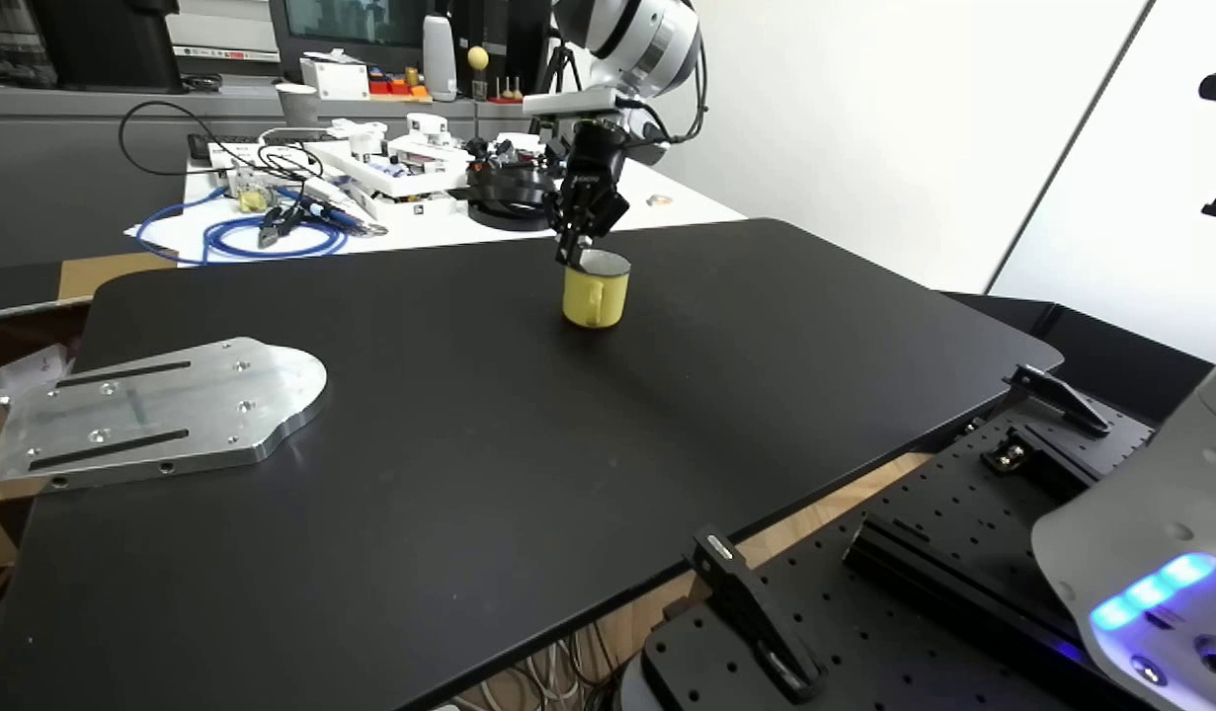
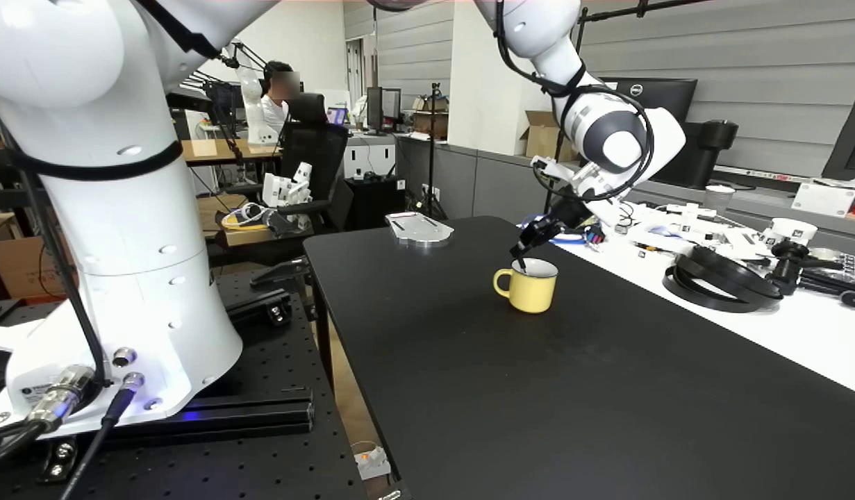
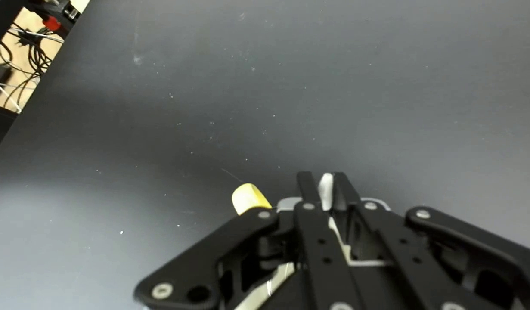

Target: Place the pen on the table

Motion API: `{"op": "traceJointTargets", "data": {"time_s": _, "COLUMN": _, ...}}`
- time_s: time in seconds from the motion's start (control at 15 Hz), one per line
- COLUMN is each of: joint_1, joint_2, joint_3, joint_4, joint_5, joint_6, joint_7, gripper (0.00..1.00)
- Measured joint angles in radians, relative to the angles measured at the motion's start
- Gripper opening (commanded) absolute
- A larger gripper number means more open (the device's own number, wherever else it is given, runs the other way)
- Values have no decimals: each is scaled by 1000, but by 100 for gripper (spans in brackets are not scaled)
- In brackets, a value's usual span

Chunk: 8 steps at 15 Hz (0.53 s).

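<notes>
A thin dark stick, the pen [image 2: 522, 265], dips into the mouth of the small yellow cup [image 2: 533, 290] in an exterior view. The cup [image 1: 595, 301] stands upright on the black table [image 1: 449, 434]. My gripper [image 1: 570, 249] is at the cup's rim and tilted; it also shows there in an exterior view [image 2: 516, 251]. In the wrist view my fingertips [image 3: 324, 177] are close together on a whitish upright end, which seems to be the pen's top [image 3: 326, 193]. The cup's handle [image 3: 249, 199] shows left of the fingers. The pen's lower part is hidden in the cup.
A silver metal plate [image 1: 163, 405] lies at a table corner in both exterior views. A white table [image 1: 449, 232] with cables, boxes and a black ring borders the black table. Black clamps [image 1: 756, 612] and the robot's base [image 2: 163, 278] stand along the opposite edge.
</notes>
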Motion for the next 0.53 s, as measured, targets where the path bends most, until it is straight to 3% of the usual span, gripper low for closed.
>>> {"op": "traceJointTargets", "data": {"time_s": 0.53, "joint_1": -4, "joint_2": -71, "joint_3": 27, "joint_4": 4, "joint_5": 27, "joint_6": -3, "joint_7": -2, "gripper": 3}}
